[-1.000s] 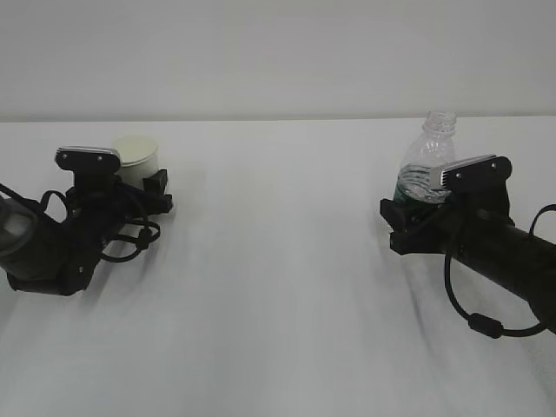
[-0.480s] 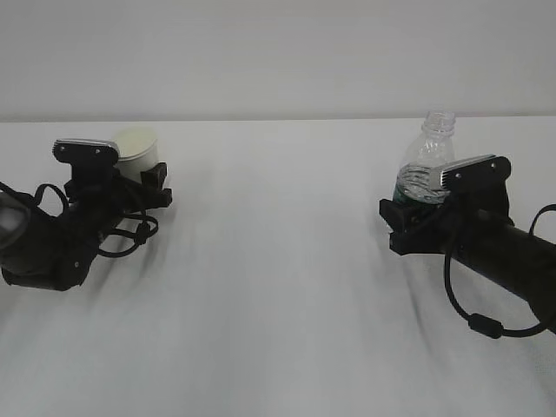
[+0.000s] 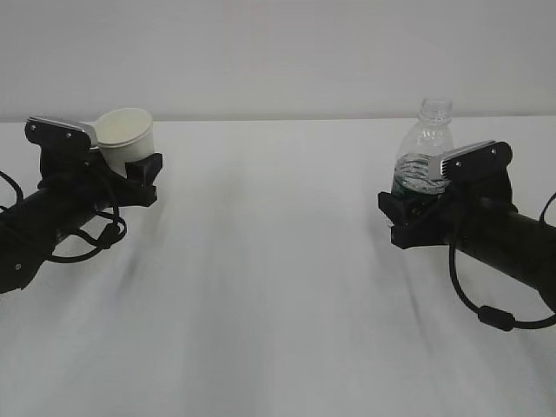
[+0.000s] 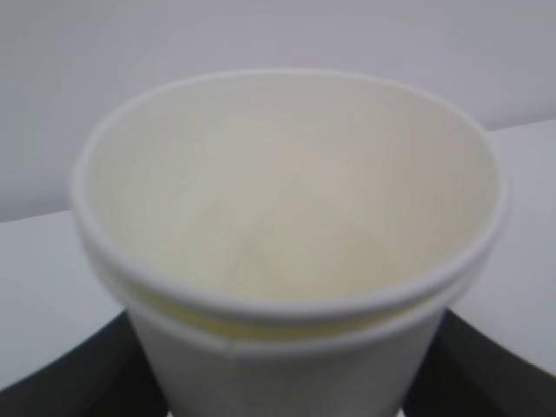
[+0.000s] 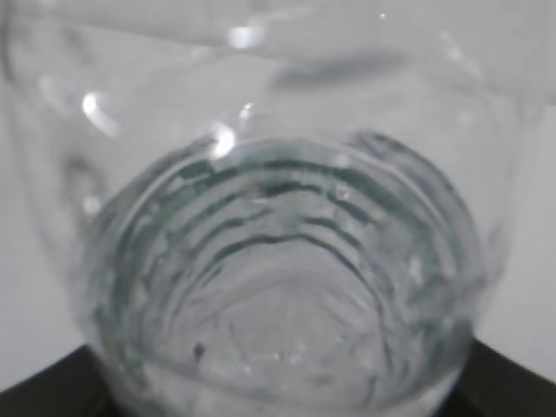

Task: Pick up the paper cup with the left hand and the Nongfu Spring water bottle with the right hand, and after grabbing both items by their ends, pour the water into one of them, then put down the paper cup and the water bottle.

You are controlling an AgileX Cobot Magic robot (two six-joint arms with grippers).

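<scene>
Paper cups: one, the paper cup [image 3: 126, 137], off-white with a rolled rim, also filling the left wrist view [image 4: 287, 252].
Bottles: one, the Nongfu Spring water bottle [image 3: 424, 156], clear and uncapped, seen close in the right wrist view [image 5: 278, 261].
Arms: two black ones, the left hand [image 3: 130, 169] and the right hand [image 3: 408, 217].
End effectors: two, one per arm.
Surfaces: one white surface [image 3: 278, 287].
</scene>
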